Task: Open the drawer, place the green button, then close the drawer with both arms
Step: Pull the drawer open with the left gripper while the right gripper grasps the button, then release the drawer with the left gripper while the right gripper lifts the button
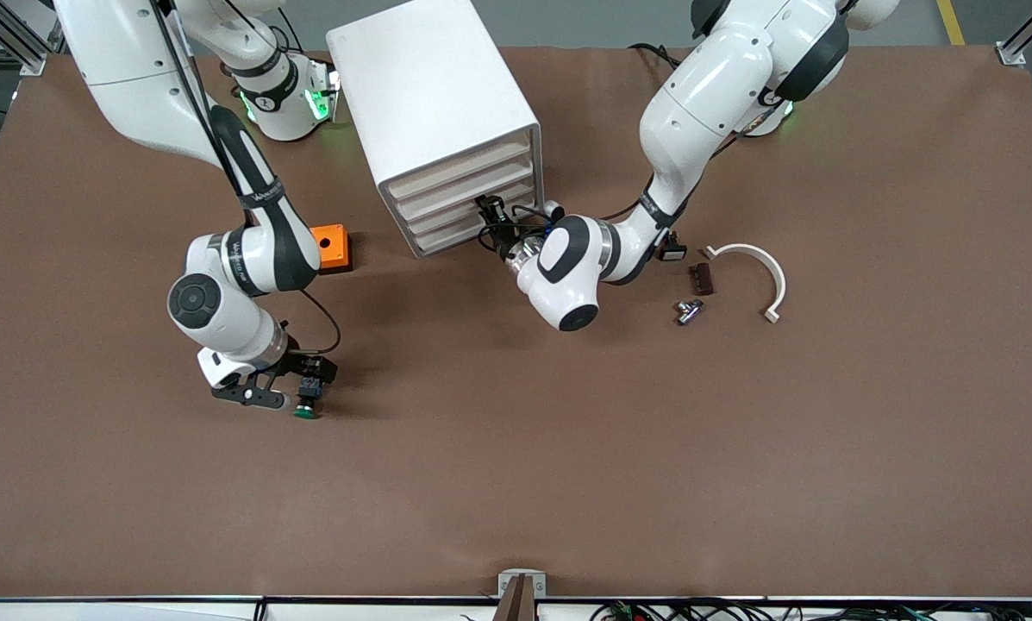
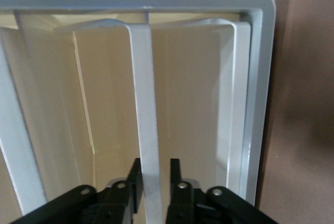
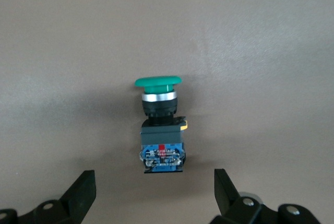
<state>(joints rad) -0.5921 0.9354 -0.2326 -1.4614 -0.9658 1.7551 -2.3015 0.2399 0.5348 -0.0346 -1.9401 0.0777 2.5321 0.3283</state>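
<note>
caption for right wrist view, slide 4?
Open right hand poised over the green-capped button lying on the brown table.

A brown table carries a white cabinet at its far middle. An orange box lies beside it toward the right arm's end; the button lies nearer the camera. Toward the left arm's end lie a brown block, a metal fitting and a white curved clip.

An orange box with a hole sits on the brown tabletop, beside the big white cabinet, toward the right arm's end. Toward the left arm's end lie a curved white piece, a small dark brown block and a little silver metal part, close together.
</note>
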